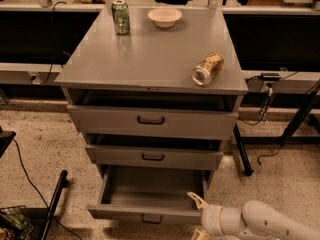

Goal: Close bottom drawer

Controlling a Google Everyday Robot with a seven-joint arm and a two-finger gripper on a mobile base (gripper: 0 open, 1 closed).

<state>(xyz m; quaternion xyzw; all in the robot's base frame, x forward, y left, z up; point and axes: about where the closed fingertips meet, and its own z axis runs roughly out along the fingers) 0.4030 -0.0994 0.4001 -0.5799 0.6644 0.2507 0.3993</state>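
Observation:
The bottom drawer (pixel 129 211) of the grey cabinet is pulled far out and its inside is empty. Its slim front panel has a small dark handle (pixel 150 219) at the frame's lower edge. My gripper (pixel 197 217) is at the right end of that front panel, on a white arm coming in from the lower right. It is open. One cream fingertip (pixel 195 199) shows above the panel's top edge and the other is low at the frame's bottom edge. It holds nothing.
The middle drawer (pixel 153 156) and top drawer (pixel 151 120) each stand slightly out. On the cabinet top are a green can (pixel 120 17), a white bowl (pixel 164 17) and a tipped can (pixel 208 69). A black table leg (pixel 242 154) and cables stand to the right. A black pole (pixel 54 199) leans at lower left.

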